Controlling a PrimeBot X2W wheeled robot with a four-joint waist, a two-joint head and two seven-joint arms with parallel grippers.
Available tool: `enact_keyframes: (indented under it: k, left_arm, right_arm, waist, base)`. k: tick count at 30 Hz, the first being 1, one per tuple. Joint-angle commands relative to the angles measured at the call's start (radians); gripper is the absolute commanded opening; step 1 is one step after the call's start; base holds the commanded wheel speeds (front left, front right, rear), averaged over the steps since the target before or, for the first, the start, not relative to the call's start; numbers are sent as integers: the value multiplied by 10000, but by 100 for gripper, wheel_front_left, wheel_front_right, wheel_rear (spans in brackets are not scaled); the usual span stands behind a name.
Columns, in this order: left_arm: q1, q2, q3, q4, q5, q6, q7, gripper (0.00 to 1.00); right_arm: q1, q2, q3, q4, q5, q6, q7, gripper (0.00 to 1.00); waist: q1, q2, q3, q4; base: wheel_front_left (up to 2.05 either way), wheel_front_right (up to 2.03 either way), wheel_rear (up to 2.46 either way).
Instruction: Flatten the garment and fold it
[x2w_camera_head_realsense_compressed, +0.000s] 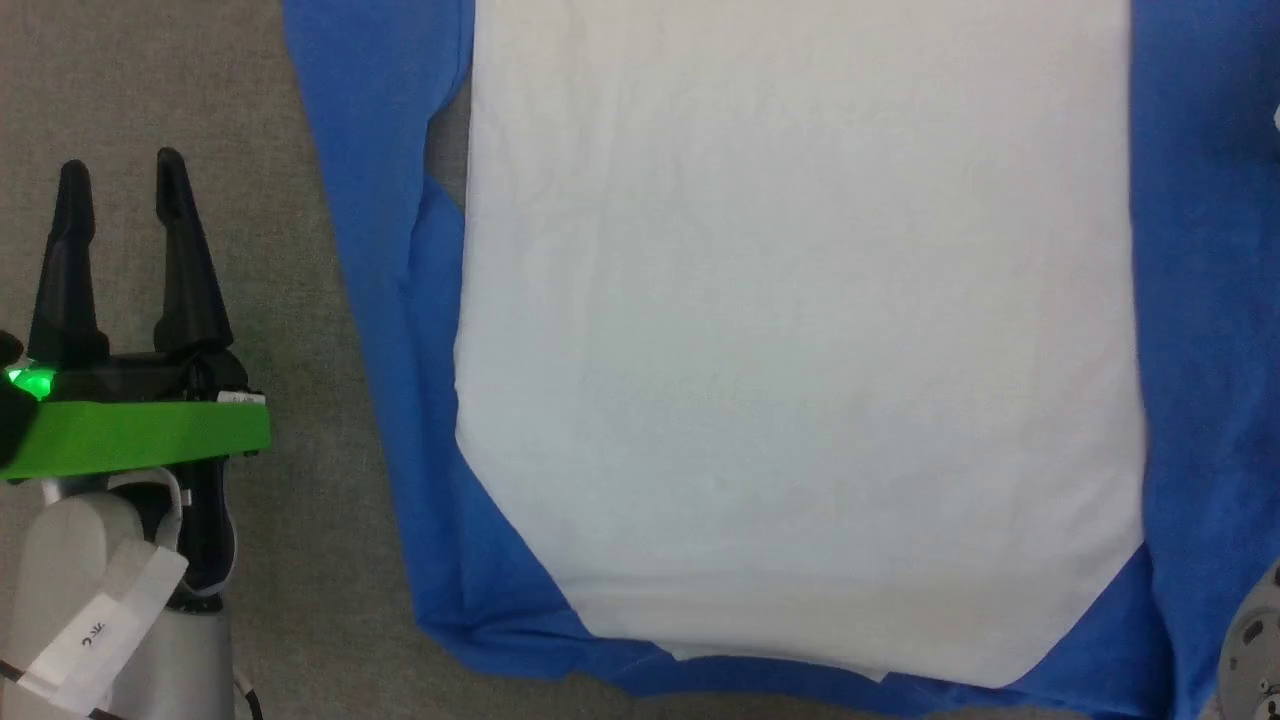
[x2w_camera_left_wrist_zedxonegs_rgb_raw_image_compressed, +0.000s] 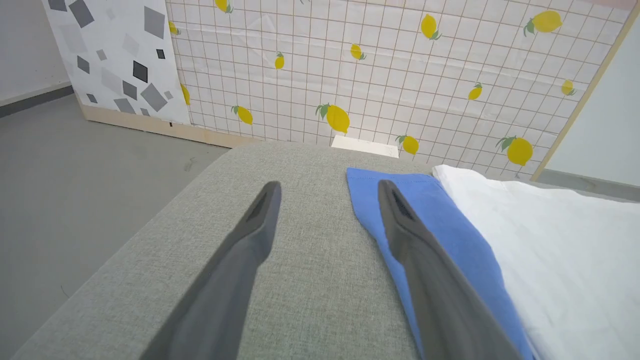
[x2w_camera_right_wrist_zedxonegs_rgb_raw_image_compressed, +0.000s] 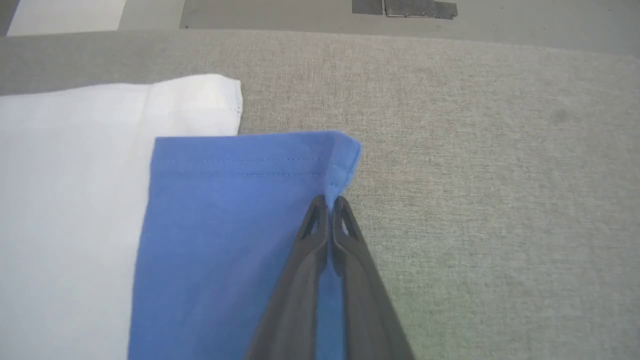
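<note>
The garment (x2w_camera_head_realsense_compressed: 800, 350) lies spread flat on the grey cushion, white body in the middle, royal-blue sleeves along both sides. Its print is hidden. My left gripper (x2w_camera_head_realsense_compressed: 122, 185) stands open over bare cushion, to the left of the left sleeve (x2w_camera_head_realsense_compressed: 390, 300) and apart from it. The left wrist view shows that gripper (x2w_camera_left_wrist_zedxonegs_rgb_raw_image_compressed: 329, 187) with spread fingers; the right finger overlaps the blue sleeve end (x2w_camera_left_wrist_zedxonegs_rgb_raw_image_compressed: 425, 200) beside the white body (x2w_camera_left_wrist_zedxonegs_rgb_raw_image_compressed: 550, 240). My right gripper (x2w_camera_right_wrist_zedxonegs_rgb_raw_image_compressed: 330, 201) is shut on the outer edge of the other blue sleeve (x2w_camera_right_wrist_zedxonegs_rgb_raw_image_compressed: 235, 210), just below its cuff corner.
The grey fabric cushion (x2w_camera_head_realsense_compressed: 150, 80) carries the garment; its rounded left edge drops to a grey floor (x2w_camera_left_wrist_zedxonegs_rgb_raw_image_compressed: 75, 165). Behind it stand a lemon-print grid panel (x2w_camera_left_wrist_zedxonegs_rgb_raw_image_compressed: 375, 75) and a speckled white panel (x2w_camera_left_wrist_zedxonegs_rgb_raw_image_compressed: 115, 60). A pale joint of my right arm (x2w_camera_head_realsense_compressed: 1250, 640) shows at lower right.
</note>
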Motion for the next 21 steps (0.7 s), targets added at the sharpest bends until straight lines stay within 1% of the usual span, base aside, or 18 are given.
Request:
enact_keyframes:
  k: [1,4,7,8,11,14,17,18,21]
  left_arm:
    - [108,7,100,53,-20,-66,-47,100]
    - [398,28,206,168,11,-67,-47,100]
    - [696,-30,354,211,24,-67,-47,100]
    - [905,-112,442,203,58,-67,-47,100]
    - [1267,-187,463,219,119,-68,-47,100]
    - [1544,-255,538,163,154,-68,-47,100]
    - [1797,-360,609,147,192,-68,-47,100]
    - [1975,-413,663,123,240,-68,-47,100]
    - [2110,-502,753,111,261,-49,-47,100]
  right_arm:
    - [210,87,-196,-125,198,-15,-297,0]
    - [622,107,-404,-428,684,-15,-595,0]
    - [1119,-79,-412,-975,1232,-15,-705,0]
    - [1483,-128,-444,-1490,1751,-15,-753,0]
    - [2098,-299,-179,-2310,2490,-15,-596,0]
    - [2654,-351,324,-3128,3166,-15,-284,0]
    - [3075,-181,916,-4030,3976,-15,141,0]
    - [3308,-74,1664,-4658,4542,-15,509,0]
    - [3441,41,2554,-5007,4910,-15,711,0]
  waist:
    - [-1,-1,-660,-314]
    - [-1,-1,-1421,-573]
    - [-1,-1,-2096,-788]
    - [-1,-1,-2563,-893]
    - [-1,-1,-3200,-1035]
    - [-1,-1,-3678,-1109]
    - [-1,-1,-4056,-1072]
    - [-1,-1,-4288,-997]
    - [-1,-1,-4476,-845]
  base:
    - [0,0,0]
    - [0,0,0]
    - [0,0,0]
    - [0,0,0]
    - [0,0,0]
    - [0,0,0]
    - [0,0,0]
    - [0,0,0]
    - [0,0,0]
